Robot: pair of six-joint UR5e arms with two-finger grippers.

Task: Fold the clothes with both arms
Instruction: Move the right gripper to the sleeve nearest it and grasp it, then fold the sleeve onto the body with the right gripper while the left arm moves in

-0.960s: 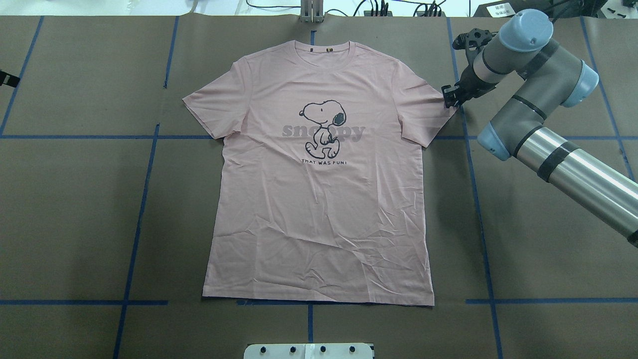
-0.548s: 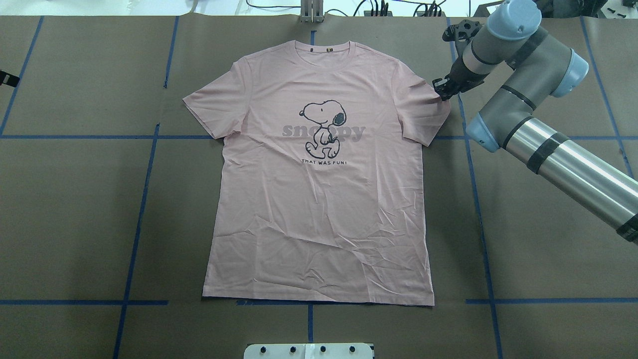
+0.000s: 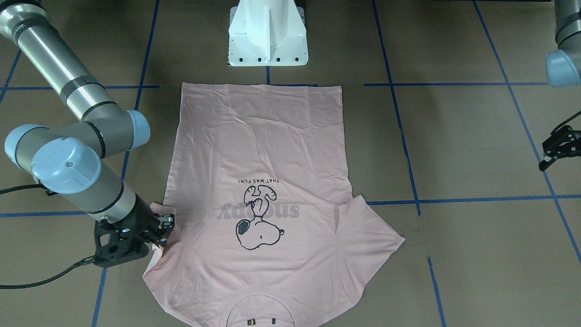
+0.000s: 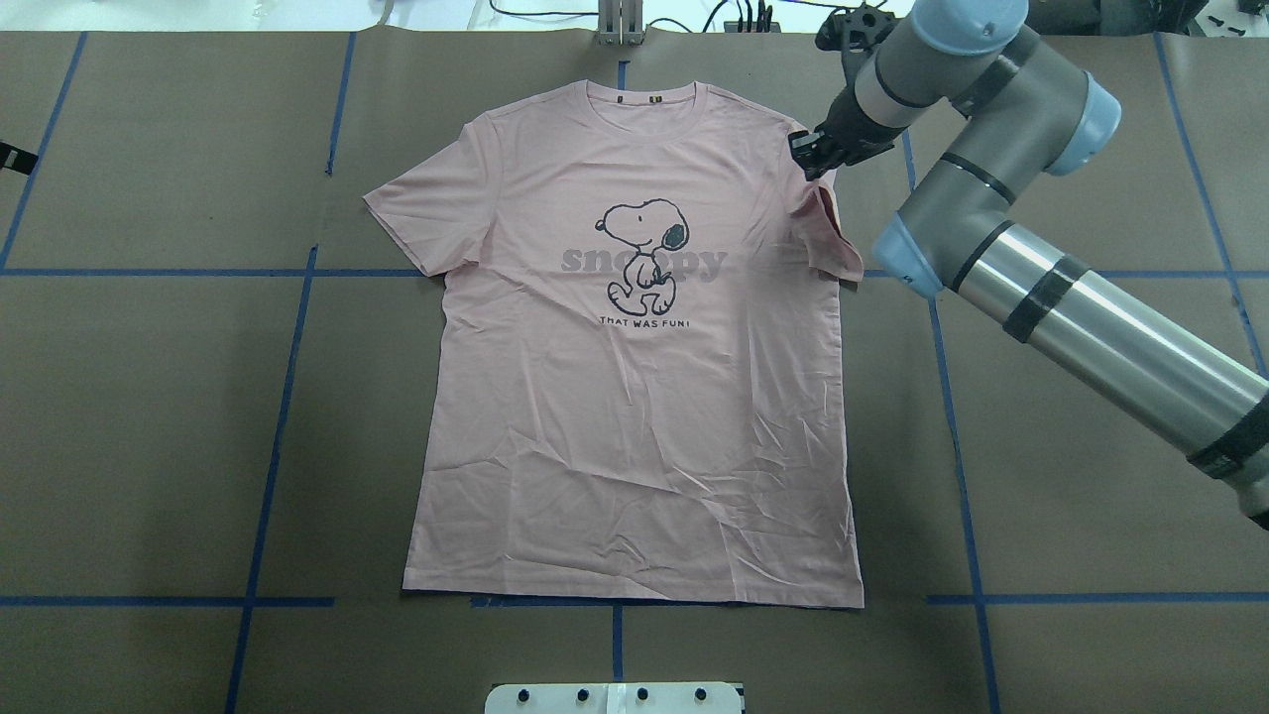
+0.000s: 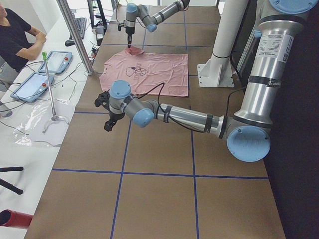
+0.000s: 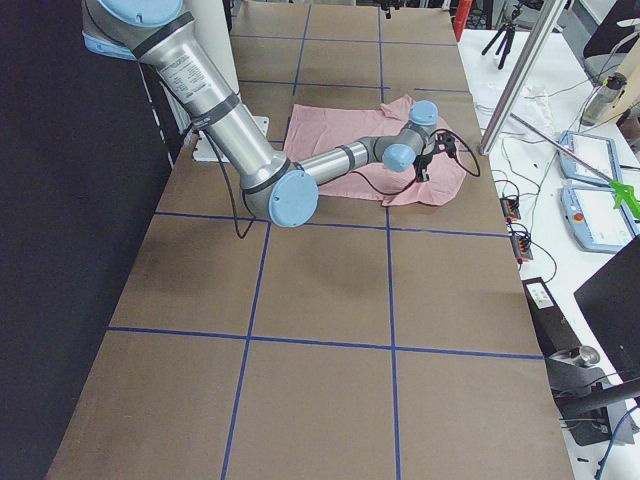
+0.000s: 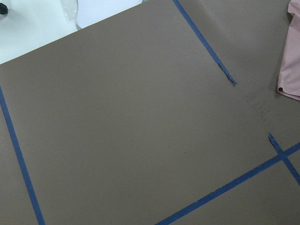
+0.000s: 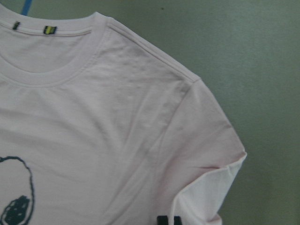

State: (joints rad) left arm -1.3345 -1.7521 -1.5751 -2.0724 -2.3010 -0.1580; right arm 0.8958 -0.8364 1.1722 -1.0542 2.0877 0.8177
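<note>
The pale pink Snoopy T-shirt point(image 4: 634, 416) lies flat and face up on the brown table, collar at the far side. My right gripper point(image 4: 811, 161) is shut on the edge of the shirt's right-hand sleeve point(image 4: 829, 236). That sleeve is raised and curled inward over the shoulder. The front-facing view shows the same gripper point(image 3: 161, 230) pinching the sleeve edge, and its black fingertips point(image 8: 168, 220) show at the bottom of the right wrist view. My left gripper point(image 3: 544, 159) hangs open over bare table well off the shirt's other sleeve point(image 4: 416, 203), holding nothing. The left wrist view catches only a corner of the shirt point(image 7: 291, 61).
The white pedestal base point(image 3: 268, 41) stands at the near edge behind the shirt's hem. Blue tape lines point(image 4: 288, 377) grid the brown table. A person point(image 5: 15, 35) sits at a side bench with tablets point(image 5: 55, 62) beyond the table's far edge.
My right gripper moved inward toward the collar with the sleeve edge in it, lifting the sleeve off the table and curling it over the shoulder. The shirt's body stayed put.
</note>
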